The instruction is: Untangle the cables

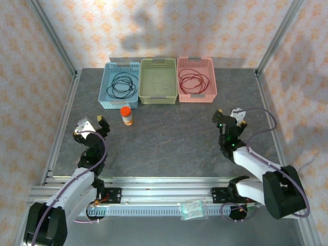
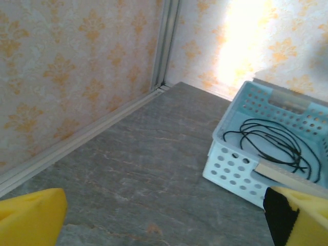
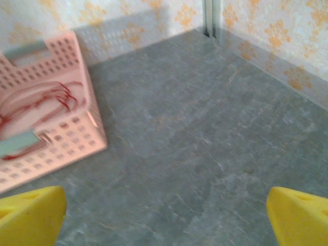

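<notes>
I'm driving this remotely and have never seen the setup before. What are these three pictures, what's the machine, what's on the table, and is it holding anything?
The machine is two small arms bolted at the near edge of a grey table.

The top picture looks down from behind them: left gripper, right gripper. The other two pictures come from cameras on the wrists; the yellow shapes at their bottom corners are each gripper's own fingers, spread apart.

At the far side stand three baskets: a blue basket with black cables, a green basket in the middle, and a pink basket with red cables. An orange-capped bottle stands in front of the blue one.

Both grippers are open and hold nothing.
</notes>
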`<state>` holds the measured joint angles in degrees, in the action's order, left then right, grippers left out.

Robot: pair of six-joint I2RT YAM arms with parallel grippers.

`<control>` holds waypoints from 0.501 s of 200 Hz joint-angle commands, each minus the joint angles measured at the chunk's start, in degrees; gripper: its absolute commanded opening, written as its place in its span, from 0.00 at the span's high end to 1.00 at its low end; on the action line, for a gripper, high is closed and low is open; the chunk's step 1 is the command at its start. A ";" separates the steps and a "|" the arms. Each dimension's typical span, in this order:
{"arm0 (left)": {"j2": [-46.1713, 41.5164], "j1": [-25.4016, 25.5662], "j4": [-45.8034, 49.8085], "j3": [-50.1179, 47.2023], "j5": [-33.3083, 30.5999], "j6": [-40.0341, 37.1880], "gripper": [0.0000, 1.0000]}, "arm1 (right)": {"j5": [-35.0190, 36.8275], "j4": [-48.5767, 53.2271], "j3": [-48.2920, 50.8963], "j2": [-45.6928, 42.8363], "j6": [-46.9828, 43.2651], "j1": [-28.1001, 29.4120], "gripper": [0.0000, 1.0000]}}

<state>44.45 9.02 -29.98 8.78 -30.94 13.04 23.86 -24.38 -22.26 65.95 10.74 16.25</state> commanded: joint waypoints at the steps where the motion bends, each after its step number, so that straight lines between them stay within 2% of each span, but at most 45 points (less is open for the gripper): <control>1: 1.92 -0.49 -11.51 -3.73 -0.83 -7.07 0.01 | 3.04 -8.83 -0.72 2.07 -4.59 -0.76 0.00; 44: 10.09 -1.74 -24.67 -7.10 0.89 -10.21 0.01 | 1.09 -18.16 1.22 8.21 -9.32 -1.66 0.00; 60: 15.16 -2.60 -29.56 -6.52 2.72 -11.24 0.01 | -2.62 -24.79 4.23 9.27 -11.65 -2.48 0.00; 83: 20.85 -3.19 -36.80 -5.94 6.96 -12.52 0.01 | -9.67 -31.16 6.53 11.41 -10.81 -5.33 0.00; 100: 24.93 -3.66 -42.78 -5.88 10.98 -13.35 0.01 | -10.18 -31.80 6.18 12.55 -12.44 -5.94 0.00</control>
<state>65.32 6.24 -59.11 2.15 -26.15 2.26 17.58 -48.45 -16.32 77.17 1.10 11.35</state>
